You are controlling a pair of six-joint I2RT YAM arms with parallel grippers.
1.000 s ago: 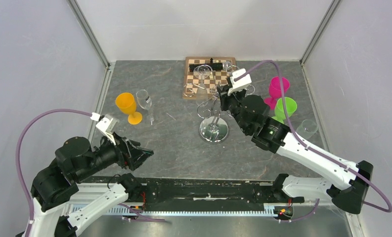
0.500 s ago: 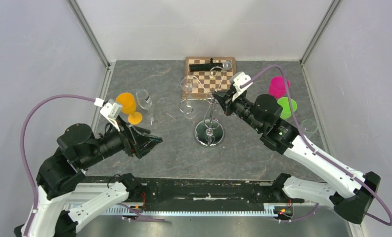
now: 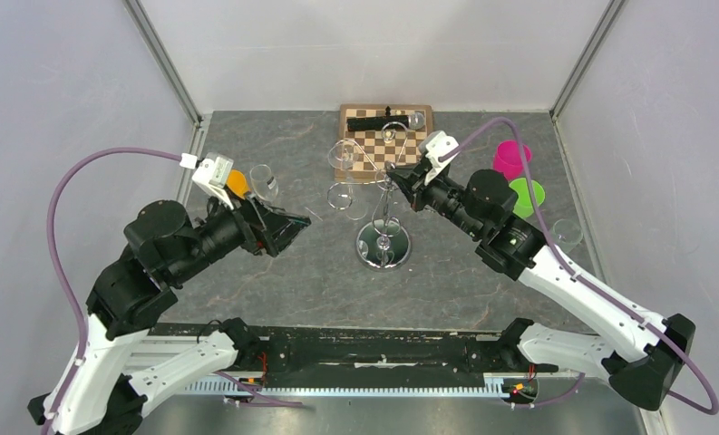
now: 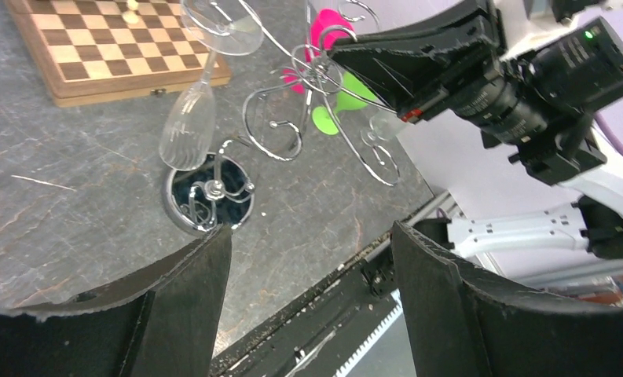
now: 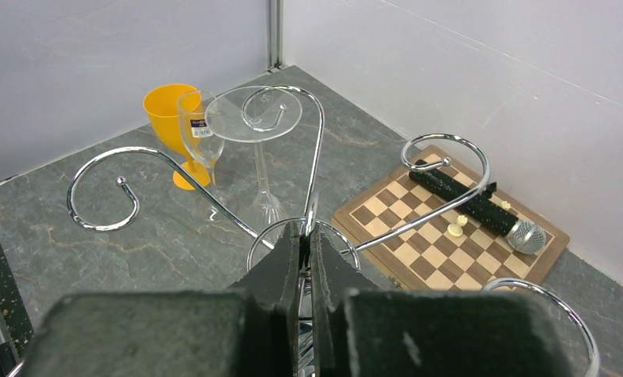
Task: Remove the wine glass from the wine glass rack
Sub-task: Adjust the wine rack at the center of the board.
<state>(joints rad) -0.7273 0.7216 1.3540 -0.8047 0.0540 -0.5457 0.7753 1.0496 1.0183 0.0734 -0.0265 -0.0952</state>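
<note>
The wine glass rack (image 3: 383, 246) stands upright on its round mirrored base at mid-table. My right gripper (image 3: 399, 178) is shut on the top of its thin stem; in the right wrist view the fingertips (image 5: 306, 229) pinch the wire where the hook arms meet. A clear wine glass (image 3: 342, 193) hangs upside down from a hook on the rack's left side, its foot (image 5: 253, 116) resting on the curl and its bowl (image 4: 188, 126) pointing down. To the left of the rack my left gripper (image 3: 290, 228) is open and empty, short of the glass, with the rack's base (image 4: 210, 192) just ahead of its fingers.
A wooden chessboard (image 3: 410, 145) with a black microphone (image 3: 374, 120) lies behind the rack. An orange goblet (image 3: 238, 181) and a clear glass (image 3: 265, 181) stand at the left. Pink (image 3: 510, 156), green (image 3: 526, 192) and clear (image 3: 568, 231) cups stand at the right.
My right gripper shifted the rack left and set it more upright, then held still. My left arm rose and advanced right toward the rack, jaws still open.
</note>
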